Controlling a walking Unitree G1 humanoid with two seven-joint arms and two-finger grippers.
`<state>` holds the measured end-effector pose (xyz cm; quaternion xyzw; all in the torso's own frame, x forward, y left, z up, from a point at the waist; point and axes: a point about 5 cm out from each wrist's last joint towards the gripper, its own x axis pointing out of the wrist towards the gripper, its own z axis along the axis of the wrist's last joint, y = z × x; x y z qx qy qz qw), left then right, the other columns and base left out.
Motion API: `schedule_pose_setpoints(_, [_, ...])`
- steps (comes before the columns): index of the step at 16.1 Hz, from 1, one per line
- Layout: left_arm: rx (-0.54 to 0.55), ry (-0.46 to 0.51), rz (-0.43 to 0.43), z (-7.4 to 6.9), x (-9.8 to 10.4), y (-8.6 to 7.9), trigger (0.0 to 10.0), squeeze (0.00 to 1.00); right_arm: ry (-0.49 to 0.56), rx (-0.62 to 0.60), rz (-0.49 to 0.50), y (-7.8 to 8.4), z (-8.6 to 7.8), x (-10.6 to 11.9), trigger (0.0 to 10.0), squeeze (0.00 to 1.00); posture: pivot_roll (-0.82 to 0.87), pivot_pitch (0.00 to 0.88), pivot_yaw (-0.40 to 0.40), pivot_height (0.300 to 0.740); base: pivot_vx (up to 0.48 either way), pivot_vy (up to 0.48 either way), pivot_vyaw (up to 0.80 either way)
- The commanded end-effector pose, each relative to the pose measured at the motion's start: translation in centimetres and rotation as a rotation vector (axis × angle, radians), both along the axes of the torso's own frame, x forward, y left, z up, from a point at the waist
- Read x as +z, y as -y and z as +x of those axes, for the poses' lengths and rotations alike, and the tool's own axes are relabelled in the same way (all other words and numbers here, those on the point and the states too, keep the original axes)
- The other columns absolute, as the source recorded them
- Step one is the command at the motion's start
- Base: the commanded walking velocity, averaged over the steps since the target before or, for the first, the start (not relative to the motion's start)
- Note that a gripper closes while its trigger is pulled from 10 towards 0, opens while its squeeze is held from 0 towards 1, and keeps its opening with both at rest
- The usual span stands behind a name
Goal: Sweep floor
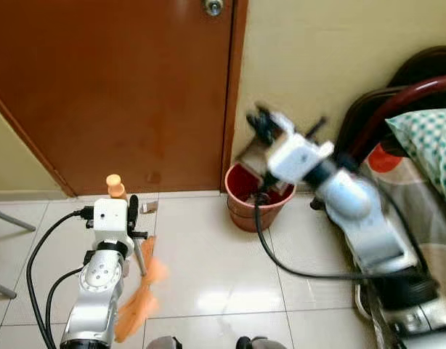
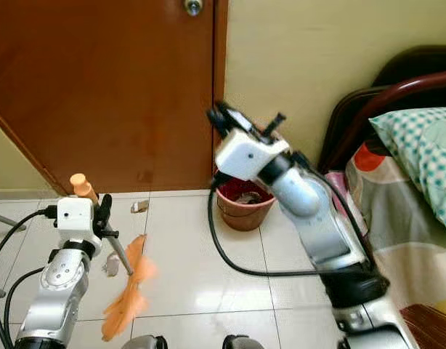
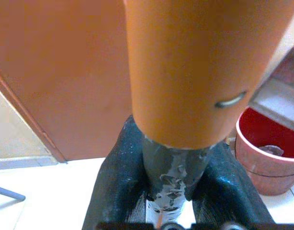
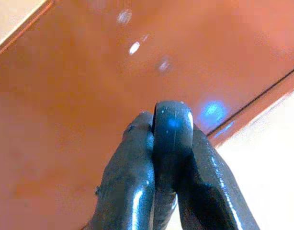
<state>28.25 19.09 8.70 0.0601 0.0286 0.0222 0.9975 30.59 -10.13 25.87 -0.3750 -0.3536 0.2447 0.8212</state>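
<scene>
You are emptying the dustpan into the bin: your left gripper point(image 1: 128, 206) is pinched on the broom point(image 1: 139, 294), bristles on the tiles at seven o'clock, while your right gripper point(image 4: 168, 129), fingers pressed together around a dark handle, next needs to keep tipping the dustpan over the bin.

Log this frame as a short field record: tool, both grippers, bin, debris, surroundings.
tool: orange broom, bristles blurred over the floor tiles
left gripper: shut on the broom's handle
right gripper: raised above the bin, shut on a dark handle, its far end a dustpan
bin: red bucket against the wall beside the door
debris: small scrap near the door
right side: bed
</scene>
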Motion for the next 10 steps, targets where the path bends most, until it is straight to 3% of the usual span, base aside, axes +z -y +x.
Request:
schedule_pose_setpoints(1, [-0.017, -0.014, -0.005, -0.1, -0.2, 0.2, 10.0, 0.00, 0.196, 0.047, 0.043, -0.6, -1.4, 3.8, 10.0, 0.00, 0.02, 0.095, 0.013, 0.740, 0.000, 0.000, 0.00])
schedule_pose_setpoints(6, [-0.009, -0.017, -0.011, -0.6, -0.4, 0.3, 10.0, 0.00, 0.213, 0.071, 0.280, -1.0, -1.4, 6.7, 10.0, 0.00, 0.04, 0.095, 0.009, 0.740, 0.000, 0.000, 0.00])
schedule_pose_setpoints(10, [-0.013, -0.006, -0.010, -0.3, -0.1, 0.5, 10.0, 0.00, 0.217, 0.096, 0.366, -1.4, -1.4, 7.6, 10.0, 0.00, 0.04, 0.091, 0.007, 0.740, 0.000, 0.000, 0.00])
